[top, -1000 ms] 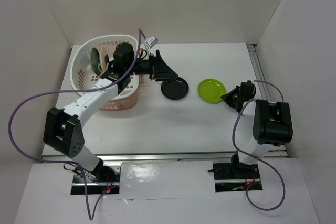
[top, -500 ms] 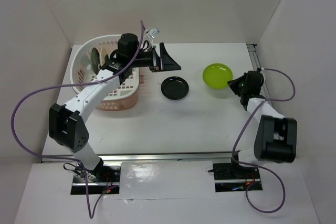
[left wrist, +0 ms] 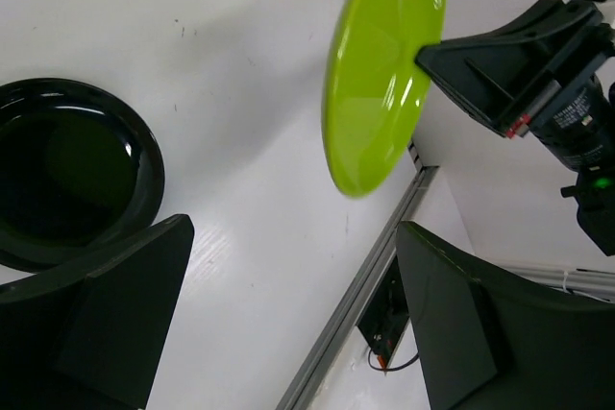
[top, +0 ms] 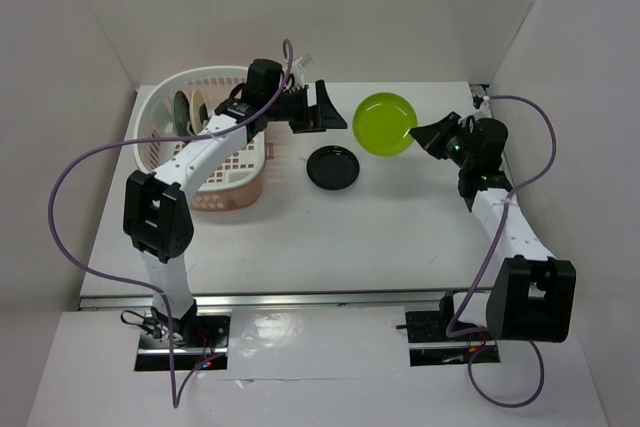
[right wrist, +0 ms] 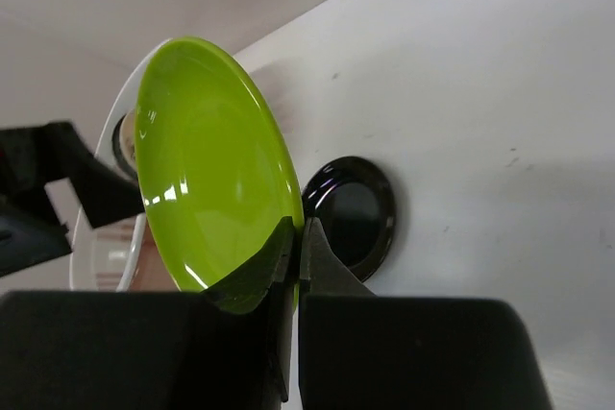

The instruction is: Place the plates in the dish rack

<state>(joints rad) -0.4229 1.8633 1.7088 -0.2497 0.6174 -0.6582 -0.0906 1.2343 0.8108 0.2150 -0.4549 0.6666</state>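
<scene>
My right gripper [top: 422, 133] is shut on the rim of the lime green plate [top: 383, 125], holding it tilted on edge above the table; the same plate [right wrist: 207, 165] fills the right wrist view, and the plate [left wrist: 380, 64] hangs ahead in the left wrist view. My left gripper [top: 330, 110] stands open just left of it, jaws wide with nothing between them. The glossy black plate [top: 333, 168] lies flat on the table below. The white dish rack [top: 200, 132] sits at the back left, with two plates standing upright inside near its left wall.
A metal rail [top: 492, 137] runs along the table's right edge. White walls enclose the table at the back and both sides. Purple cables loop off both arms.
My right gripper has lifted the green plate off the table and carried it up and left. My left arm has stayed beside the rack, jaws still open.
</scene>
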